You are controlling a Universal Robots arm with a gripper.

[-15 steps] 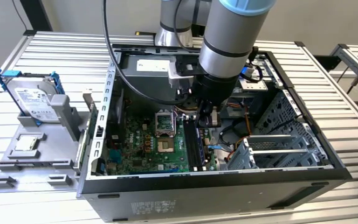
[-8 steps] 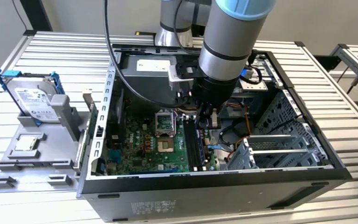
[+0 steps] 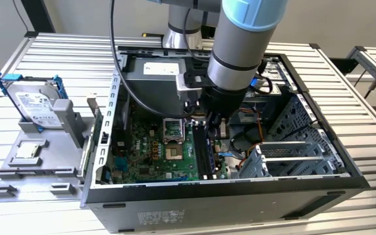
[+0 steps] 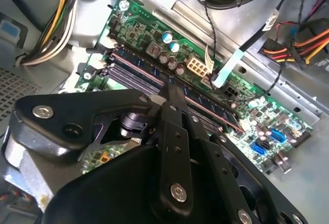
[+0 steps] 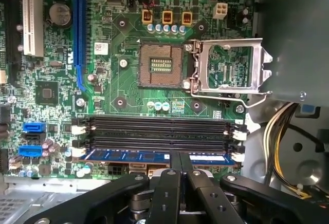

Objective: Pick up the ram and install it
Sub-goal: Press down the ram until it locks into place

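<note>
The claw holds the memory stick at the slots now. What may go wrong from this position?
1. The claw grips the memory stick only at its middle, so one end may sit higher and miss its white latch.
2. The open processor socket lies close beside the slots; a slip could bend its bare contacts.

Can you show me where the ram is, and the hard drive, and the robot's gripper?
ram [image 5: 133, 156]: first wrist view, its blue face in the slot.
hard drive [image 3: 36, 106]: exterior view, its pale sticker.
gripper [image 5: 179, 154]: first wrist view, its fingertips.
</note>
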